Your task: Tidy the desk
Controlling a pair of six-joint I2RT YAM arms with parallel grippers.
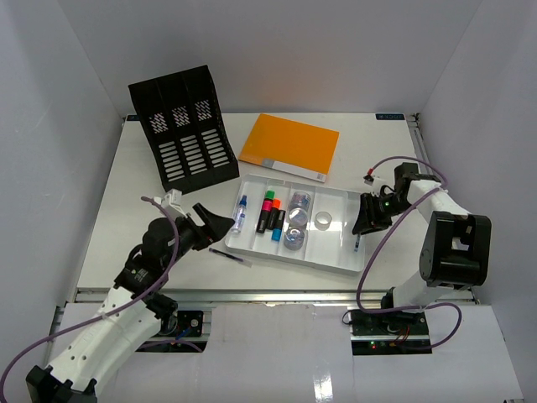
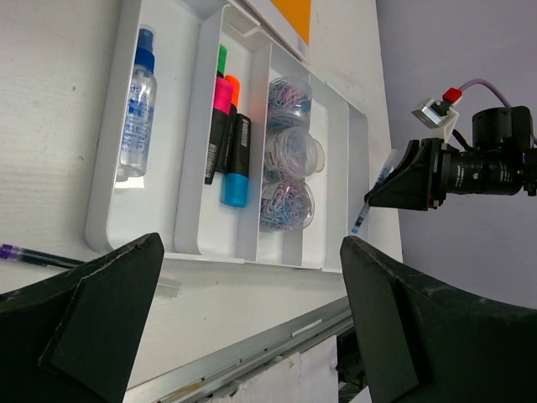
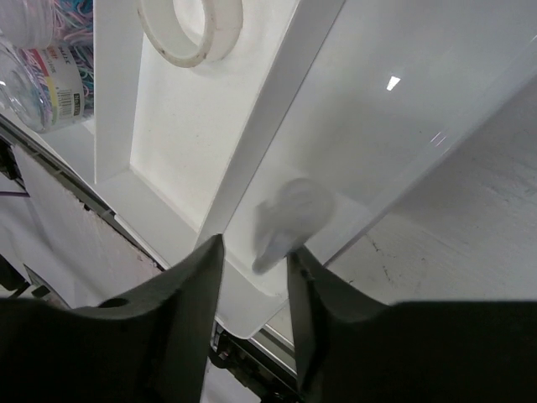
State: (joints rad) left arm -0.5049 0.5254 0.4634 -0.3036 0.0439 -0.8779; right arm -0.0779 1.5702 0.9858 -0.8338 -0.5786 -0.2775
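L jaws spread wide, nothing in them, just off the near-left corner of the white tray (image 1: 342, 243). R jaws hang over the tray's rightmost compartment w/ a blue pen (image 1: 358, 243) between them, tip down; can't tell if clamped or loose. White tabletop (image 1: 134, 180) lies under the tray, reaching well past it on every side but the front. A purple pen (image 1: 228, 254) lies on it by the tray's near-left corner. In tray, L to R: spray bottle (image 1: 241, 214), highlighters (image 1: 270, 214), paper-clip jars (image 1: 295, 222), tape roll (image 1: 323, 220). Behind tray: black file rack (image 1: 185, 134), orange folder (image 1: 289, 144).
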